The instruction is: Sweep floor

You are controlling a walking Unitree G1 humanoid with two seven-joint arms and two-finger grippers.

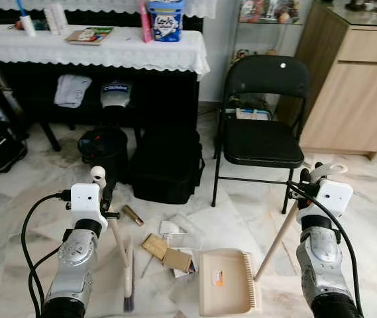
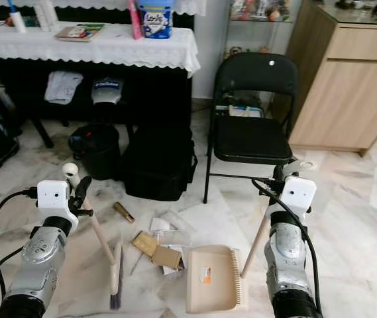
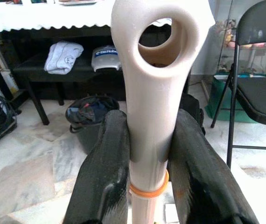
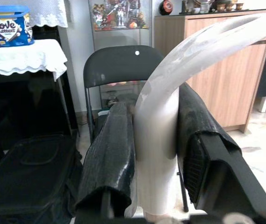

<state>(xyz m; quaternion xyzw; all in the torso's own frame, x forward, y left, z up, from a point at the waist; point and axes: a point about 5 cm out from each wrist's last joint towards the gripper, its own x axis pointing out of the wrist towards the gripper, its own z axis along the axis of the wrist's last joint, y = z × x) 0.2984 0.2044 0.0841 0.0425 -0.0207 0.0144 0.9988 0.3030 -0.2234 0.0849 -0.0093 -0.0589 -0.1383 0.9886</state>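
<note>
left end effector [image 1: 102,189] clamped on the broom [image 1: 126,265] handle; right end effector [image 1: 313,177] clamped on the dustpan [image 1: 224,281] handle; litter [image 1: 167,252] lies between bristles and pan, nearer the pan

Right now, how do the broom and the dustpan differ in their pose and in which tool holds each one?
The broom is held by the left tool, while the dustpan is held by the right tool. The broom's dark bristles touch the floor left of the scraps; the dustpan's wide tray lies flat to their right. The broom's handle leans left going up, the dustpan's leans right. Both are beige with long handles.
</note>
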